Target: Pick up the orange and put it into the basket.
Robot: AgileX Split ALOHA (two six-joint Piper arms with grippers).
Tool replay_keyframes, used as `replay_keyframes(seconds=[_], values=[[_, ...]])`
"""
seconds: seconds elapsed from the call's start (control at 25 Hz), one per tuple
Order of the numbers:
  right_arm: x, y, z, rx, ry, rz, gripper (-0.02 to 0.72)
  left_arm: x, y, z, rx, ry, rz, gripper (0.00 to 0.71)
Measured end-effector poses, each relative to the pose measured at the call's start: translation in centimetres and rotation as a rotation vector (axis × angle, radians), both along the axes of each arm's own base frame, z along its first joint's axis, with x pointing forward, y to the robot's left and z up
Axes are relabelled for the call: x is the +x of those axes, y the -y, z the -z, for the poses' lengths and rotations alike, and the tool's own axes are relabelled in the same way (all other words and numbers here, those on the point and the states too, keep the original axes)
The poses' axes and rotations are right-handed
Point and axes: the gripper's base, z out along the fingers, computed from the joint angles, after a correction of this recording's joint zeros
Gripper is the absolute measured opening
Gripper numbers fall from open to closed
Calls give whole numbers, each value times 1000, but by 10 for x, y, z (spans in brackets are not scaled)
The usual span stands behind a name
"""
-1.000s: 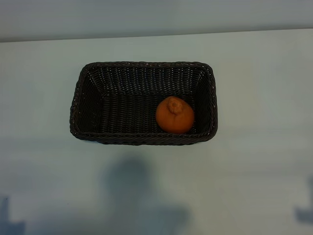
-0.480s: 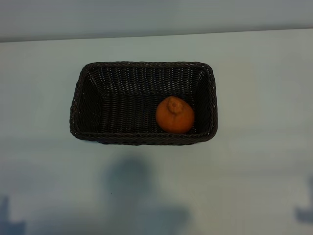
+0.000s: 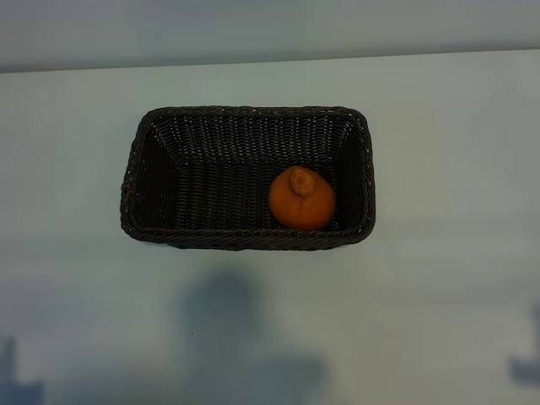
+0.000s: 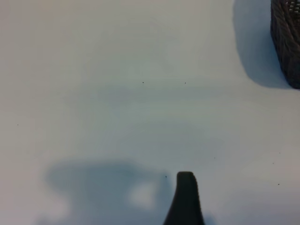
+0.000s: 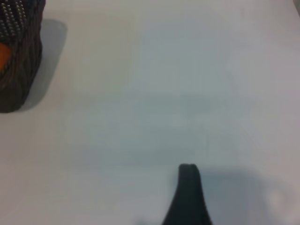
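The orange (image 3: 301, 198) lies inside the dark woven basket (image 3: 245, 110), in its near right corner, knob end up. Nothing touches it. No arm reaches into the exterior view. My left gripper hangs over bare table, well clear of the basket's end (image 4: 286, 42); only one dark finger (image 4: 186, 199) of it shows, with nothing against it. My right gripper also shows a single finger (image 5: 188, 197) over bare table, with the basket's other end (image 5: 18, 56) and a sliver of the orange (image 5: 3, 55) off to the side. Both stand open.
The basket sits mid-table on a pale surface (image 3: 439, 278). The table's far edge meets a wall (image 3: 270, 29) behind the basket. A soft shadow (image 3: 228, 329) falls on the near side of the table.
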Motion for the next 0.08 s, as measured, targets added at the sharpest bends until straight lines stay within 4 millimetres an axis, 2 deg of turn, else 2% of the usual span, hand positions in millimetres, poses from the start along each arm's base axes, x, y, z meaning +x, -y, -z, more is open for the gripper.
replay_keyframes(seconds=[0.08], values=[[0, 0, 0, 0, 0, 0, 542, 0, 0, 0, 0, 0, 0, 592]])
